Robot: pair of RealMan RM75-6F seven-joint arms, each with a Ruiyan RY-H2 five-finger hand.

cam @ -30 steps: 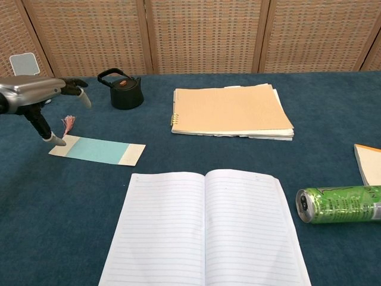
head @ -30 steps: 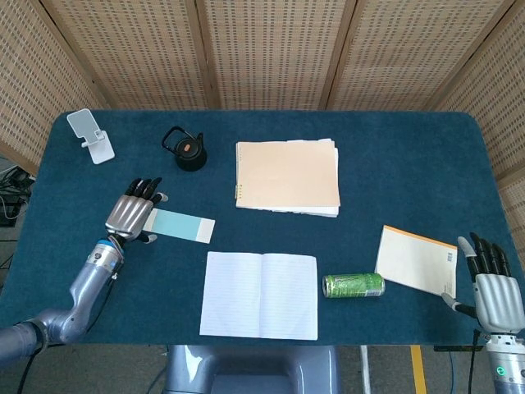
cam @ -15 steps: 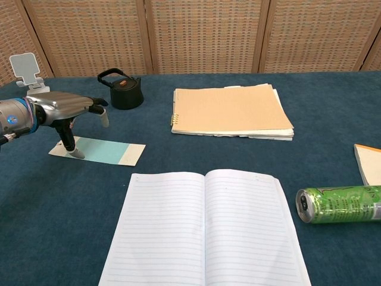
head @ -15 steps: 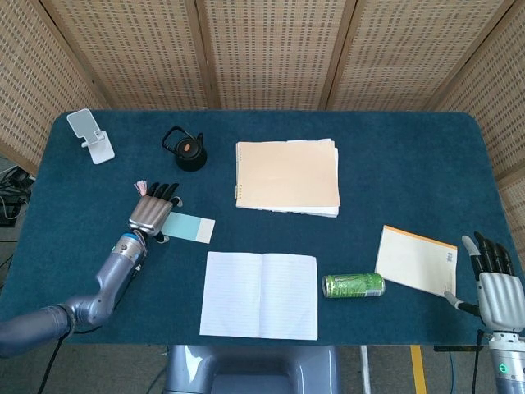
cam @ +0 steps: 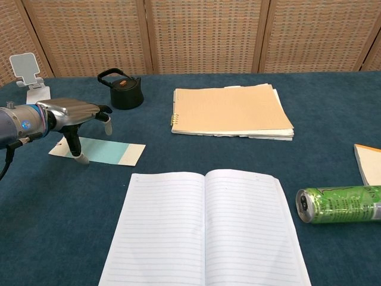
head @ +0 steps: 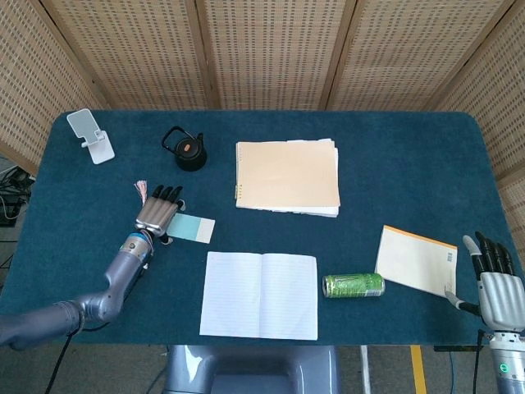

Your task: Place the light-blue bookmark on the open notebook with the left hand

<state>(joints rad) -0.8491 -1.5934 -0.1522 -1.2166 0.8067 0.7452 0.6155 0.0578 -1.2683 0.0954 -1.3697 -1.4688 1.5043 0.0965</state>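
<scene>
The light-blue bookmark (cam: 105,151) lies flat on the blue table, left of and behind the open notebook (cam: 205,229); its pink tassel (head: 140,190) shows at the left end. My left hand (cam: 74,114) hovers palm down over the bookmark's left part, fingers spread, with the thumb tip touching down at the bookmark's near edge. From the head view the left hand (head: 158,212) hides only the left part of the bookmark (head: 195,229). The notebook (head: 260,294) lies near the front edge. My right hand (head: 495,283) hovers open at the front right, holding nothing.
A black kettle (head: 189,151) and a white phone stand (head: 92,135) sit at the back left. A tan folder stack (head: 287,176) lies behind the notebook. A green can (head: 353,285) lies on its side beside an orange-edged notepad (head: 417,259).
My left hand has moved right, from the bookmark's left end to over its left part, and the thumb tip has shifted to the near edge. The bookmark has not moved.
</scene>
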